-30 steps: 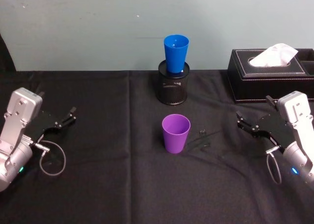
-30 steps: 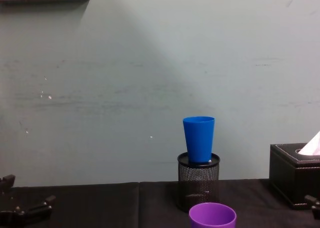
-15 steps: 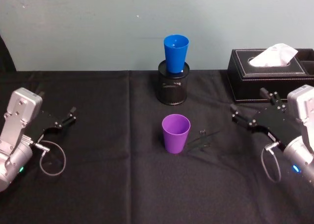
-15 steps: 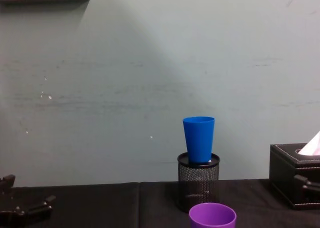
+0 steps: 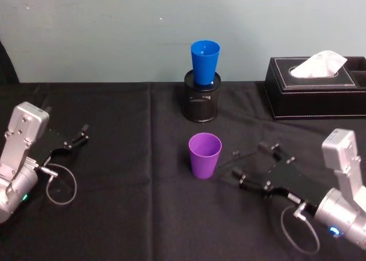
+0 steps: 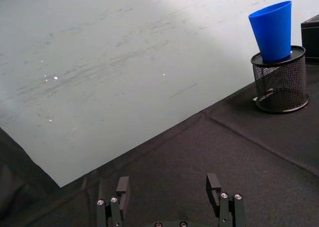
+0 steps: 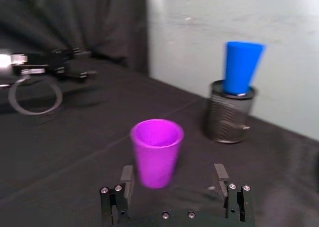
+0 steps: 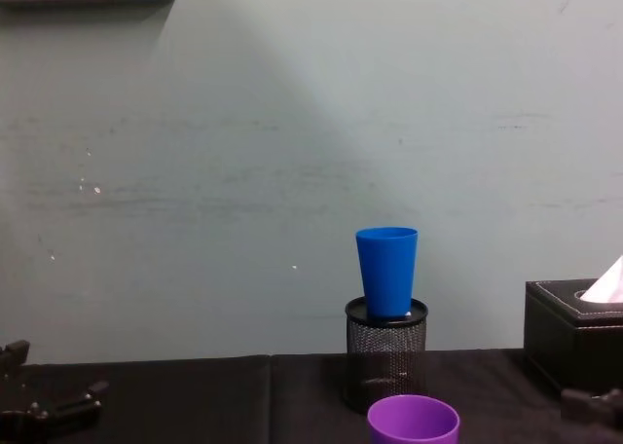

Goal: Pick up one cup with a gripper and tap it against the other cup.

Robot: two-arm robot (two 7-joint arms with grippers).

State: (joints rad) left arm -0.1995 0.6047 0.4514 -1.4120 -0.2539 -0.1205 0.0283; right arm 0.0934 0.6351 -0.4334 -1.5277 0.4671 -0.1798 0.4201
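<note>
Presently, the left gripper [image 5: 77, 138] rests at the left edge of the surface [image 5: 131, 204], well apart from both cups. Its flat black jaws stand wide apart and hold nothing; a looped cable lies beside its grey wrist.

At centre, the purple cup [image 5: 205, 155] stands upright on the surface, mouth up. It is a smooth plastic tumbler, tapered toward the base, without a handle, and nothing can be seen inside it. Behind it, near the wall, the blue cup [image 5: 205, 62] sits upright with its base on top of an upturned black wire-mesh pen holder [image 5: 201, 103], a round cylinder with a solid rim. The blue cup has the same tapered, smooth form and stands upright on the holder.

The right gripper [image 5: 251, 162] is low over the surface, just to the right of the purple cup, with its jaws pointed toward it. The jaws are spread wide and are empty. The right wrist view shows the cup just ahead of the fingertips, not yet between them, with no contact.

At far right stands a black stitched tissue box [image 5: 314, 89] with a white tissue protruding. The surface is covered in black cloth.
</note>
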